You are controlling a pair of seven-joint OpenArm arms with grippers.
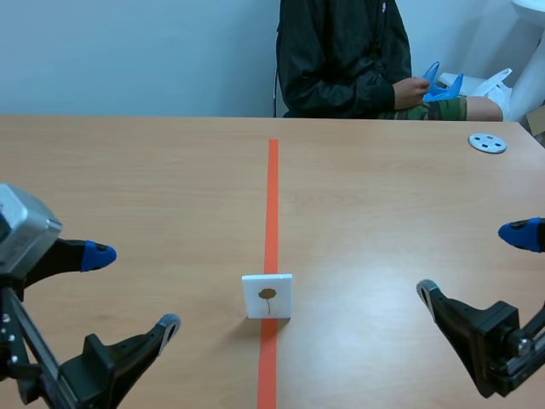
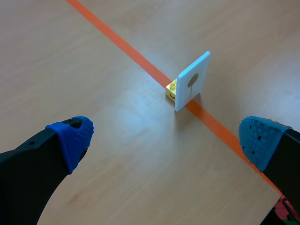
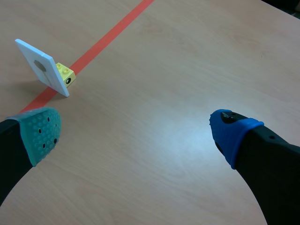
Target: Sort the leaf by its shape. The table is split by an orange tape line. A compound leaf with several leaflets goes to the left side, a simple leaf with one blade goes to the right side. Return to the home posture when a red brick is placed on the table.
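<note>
Pale wooden worktop (image 1: 170,187) runs under both of your arms, split down its middle by the orange tape line (image 1: 272,196). Your left gripper (image 2: 166,140) has its blue-padded fingers spread wide on nothing, low by the near edge on the left half. Your right gripper (image 3: 136,133) is likewise wide apart and empty, by the near edge on the right half.

Between them and a little ahead, the leaf card (image 1: 267,295) stands upright on the tape line, closer to the near edge than the far one. It is fixed to a small yellow brick (image 2: 171,90) at its back. The card is a white square plate showing one brownish, rounded blade on a thin stalk. I read that as a simple leaf, so it belongs on the right half.

Use your right arm. Come in from the side, straddle the thin plate or the brick behind it, and close squarely so it doesn't tip. Set it down well clear of the tape. No red brick shows on the worktop, so you needn't go home yet.
</note>
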